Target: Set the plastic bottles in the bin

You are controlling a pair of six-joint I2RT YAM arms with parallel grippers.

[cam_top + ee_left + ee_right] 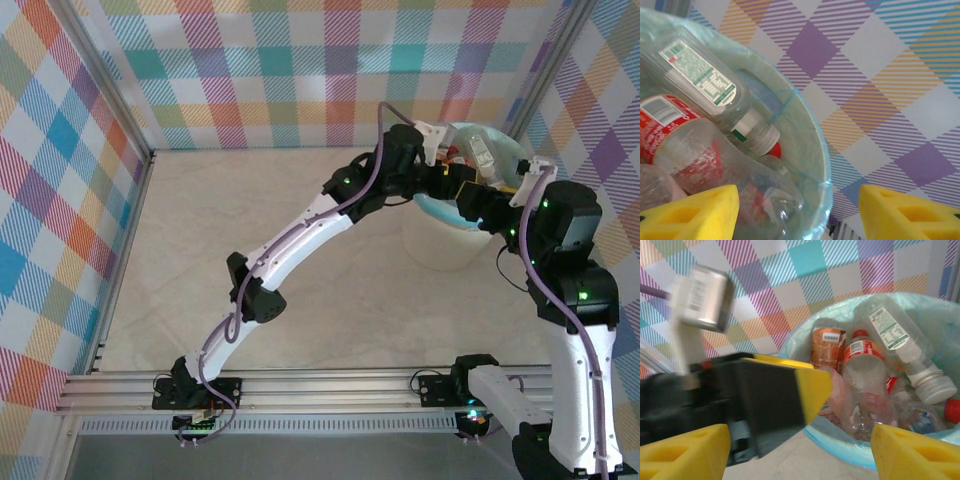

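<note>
Clear plastic bottles [862, 370], red-labelled: piled in round cream bin [440, 250], blue-green liner. Left gripper [797, 212], right gripper [800, 452]: jaws parted, empty. Task seemingly near done.

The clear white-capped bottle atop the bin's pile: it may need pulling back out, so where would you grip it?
Probably the neck just behind the white cap, coming down from above: the bottle lies slanted on top, its neck narrow and exposed, while its wide body sits close to the wall of the bin.
</note>
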